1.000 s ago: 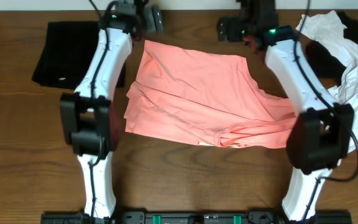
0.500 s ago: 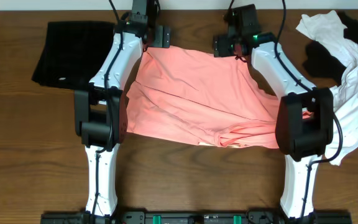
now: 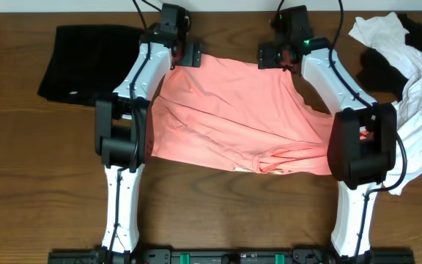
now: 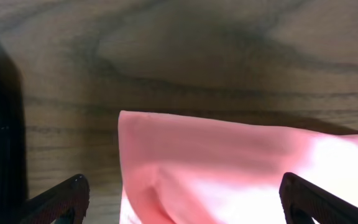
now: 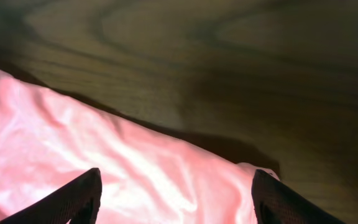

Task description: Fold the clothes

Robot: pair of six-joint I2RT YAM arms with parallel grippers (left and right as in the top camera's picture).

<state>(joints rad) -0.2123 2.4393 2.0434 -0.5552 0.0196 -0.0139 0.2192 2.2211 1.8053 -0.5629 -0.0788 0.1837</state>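
At the far edge of the desk (image 3: 20,183), left pincer (image 3: 187,54) and right pincer (image 3: 272,54) both stand spread over the far corners of the salmon-pink T-shirt (image 3: 233,110), lying rumpled and unfolded mid-desk; only the black rectangle (image 3: 75,62) appears folded, white garments (image 3: 418,95) outstanding.

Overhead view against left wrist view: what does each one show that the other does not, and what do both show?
Only overhead: both arms, the right gripper, the whole spread of the pink T-shirt, a folded black garment on the left, and white clothes on the right. Only left wrist: a close look at one corner of the shirt lying on the wood, between the dark fingertips of the open left gripper. Both: the pink T-shirt and the wooden table.
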